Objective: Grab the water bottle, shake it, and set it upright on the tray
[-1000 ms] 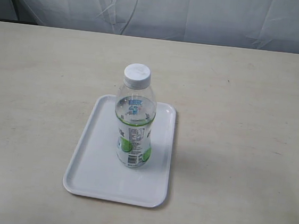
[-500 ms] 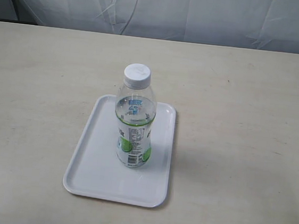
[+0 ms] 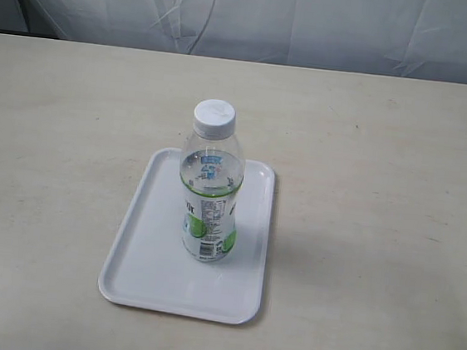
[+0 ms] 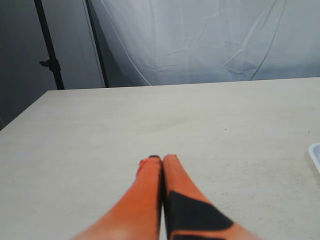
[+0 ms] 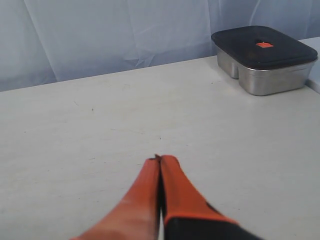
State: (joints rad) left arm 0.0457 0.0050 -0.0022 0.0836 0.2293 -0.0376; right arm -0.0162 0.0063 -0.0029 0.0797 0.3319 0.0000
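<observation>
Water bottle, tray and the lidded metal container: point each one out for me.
water bottle (image 3: 208, 216): exterior view, on its white-and-green label.
tray (image 3: 149, 250): exterior view, on the bare floor left of the bottle.
metal container (image 5: 260, 57): right wrist view, on its dark lid.

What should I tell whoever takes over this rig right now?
Left gripper: shut, fingers pressed together, holding nothing, over the bare table.
Right gripper: shut, holding nothing, over the table, with a lidded metal box beyond it.
The water bottle stands upright, cap on, on the tray, and neither arm is near it in the exterior view.
Done: the bottle is standing on the tray.
Left: apparently nothing. The pictures cannot show whether it was shaken.
</observation>
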